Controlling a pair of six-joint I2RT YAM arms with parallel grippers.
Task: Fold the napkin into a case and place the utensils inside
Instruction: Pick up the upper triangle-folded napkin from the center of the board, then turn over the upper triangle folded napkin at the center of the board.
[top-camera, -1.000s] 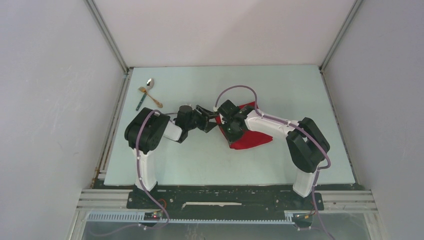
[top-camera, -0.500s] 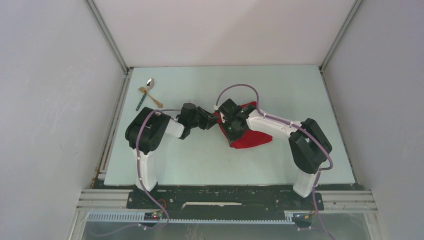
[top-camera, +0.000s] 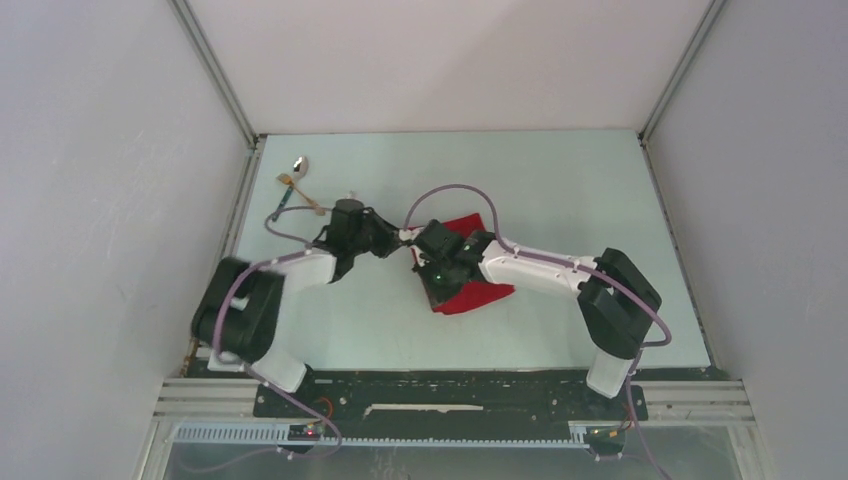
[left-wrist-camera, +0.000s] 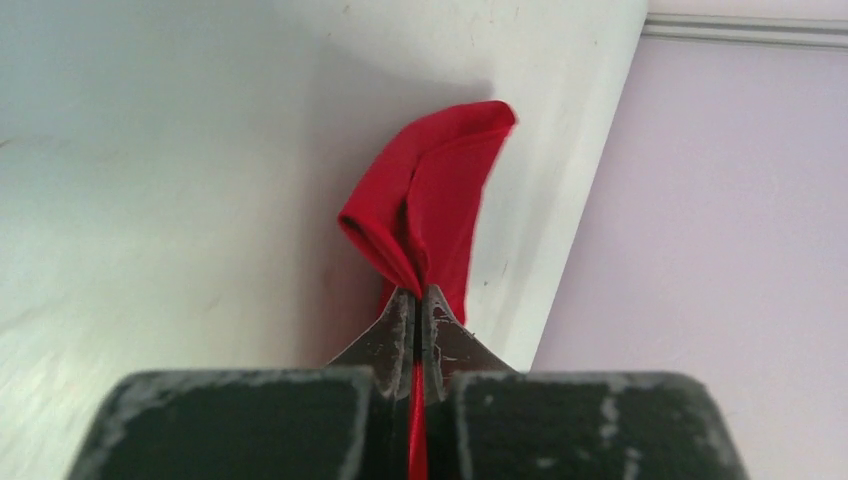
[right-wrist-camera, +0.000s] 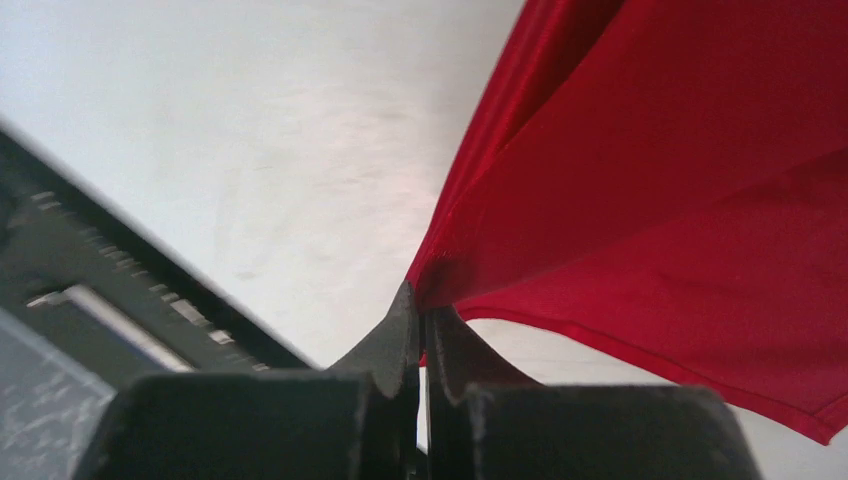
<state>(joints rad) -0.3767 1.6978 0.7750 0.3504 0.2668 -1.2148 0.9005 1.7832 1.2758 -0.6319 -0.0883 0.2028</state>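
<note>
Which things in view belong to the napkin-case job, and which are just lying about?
Job: napkin; spoon; fork.
Just there: table; walls.

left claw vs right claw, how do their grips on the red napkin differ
The left claw pinches a narrow, bunched fold of the soft red cloth napkin; the right claw pinches a spot where the cloth fans out wide. Seen from above, the left claw reaches in from the left, the right claw from the right. Both are shut on the napkin.
</note>
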